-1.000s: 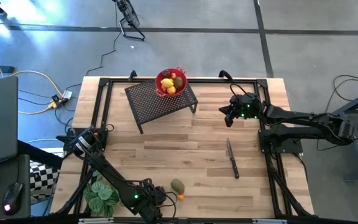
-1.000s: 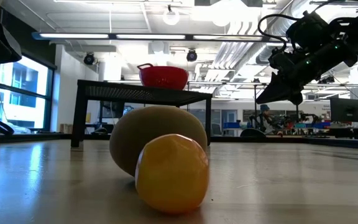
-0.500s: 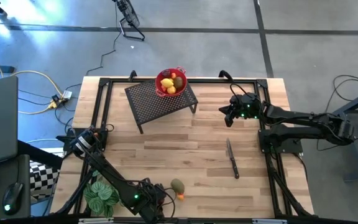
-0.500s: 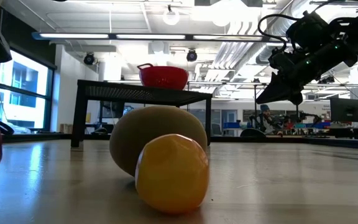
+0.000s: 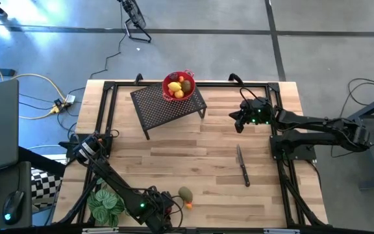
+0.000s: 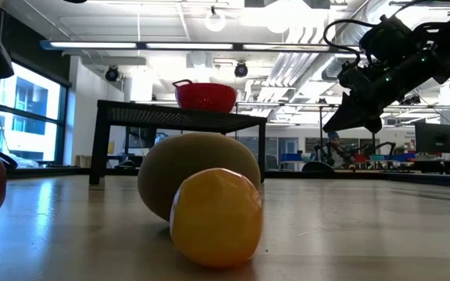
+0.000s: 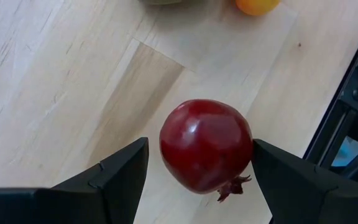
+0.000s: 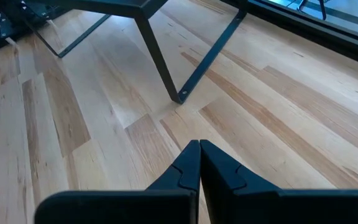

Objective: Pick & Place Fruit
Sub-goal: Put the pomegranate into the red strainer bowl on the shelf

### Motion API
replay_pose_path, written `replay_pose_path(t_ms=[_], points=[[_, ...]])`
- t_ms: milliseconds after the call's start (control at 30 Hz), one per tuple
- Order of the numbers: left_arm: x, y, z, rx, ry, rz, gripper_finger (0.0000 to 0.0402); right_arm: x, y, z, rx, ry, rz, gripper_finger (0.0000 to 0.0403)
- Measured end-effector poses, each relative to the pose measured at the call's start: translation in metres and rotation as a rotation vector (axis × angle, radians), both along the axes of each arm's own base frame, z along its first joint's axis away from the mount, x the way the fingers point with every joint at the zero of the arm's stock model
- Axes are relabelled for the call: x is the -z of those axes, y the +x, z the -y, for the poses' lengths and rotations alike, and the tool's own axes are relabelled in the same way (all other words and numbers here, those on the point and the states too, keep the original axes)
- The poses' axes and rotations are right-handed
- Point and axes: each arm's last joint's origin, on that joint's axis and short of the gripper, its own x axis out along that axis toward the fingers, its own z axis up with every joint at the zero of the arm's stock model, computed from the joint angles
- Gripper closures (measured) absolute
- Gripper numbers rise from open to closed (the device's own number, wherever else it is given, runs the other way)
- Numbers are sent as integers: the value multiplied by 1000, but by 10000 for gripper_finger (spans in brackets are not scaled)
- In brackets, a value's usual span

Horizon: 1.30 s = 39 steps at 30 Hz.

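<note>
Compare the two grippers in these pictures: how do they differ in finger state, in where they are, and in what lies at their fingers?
The left gripper has its fingers spread wide; the right gripper has its fingers pressed shut. The left works at the table's near edge, beside the green plant; the right hangs over the far right part. A dark red pomegranate lies between the left's fingers; the right holds nothing, with bare wood beyond. Both are dark two-finger grippers.

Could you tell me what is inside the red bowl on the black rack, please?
The red bowl holds yellow fruit and a green piece, seen from above. Anything beneath them is covered, and the low view shows only the bowl's wall.
</note>
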Motion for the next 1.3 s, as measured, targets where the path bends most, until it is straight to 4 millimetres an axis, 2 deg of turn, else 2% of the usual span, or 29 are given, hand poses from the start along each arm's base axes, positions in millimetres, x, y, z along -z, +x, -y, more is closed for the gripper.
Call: replay_pose_path(t_ms=[200, 533, 1033, 1300], points=[[0, 0, 0, 0, 0, 0, 133, 0, 0, 0, 0, 1, -1, 401], [0, 0, 0, 7, 3, 1, 198, 0, 0, 0, 0, 1, -1, 401], [0, 1, -1, 17, 30, 15, 203, 0, 0, 0, -6, -9, -5, 401], [-6, 16, -19, 25, 42, -9, 203, 0, 0, 0, -11, -21, -12, 401]])
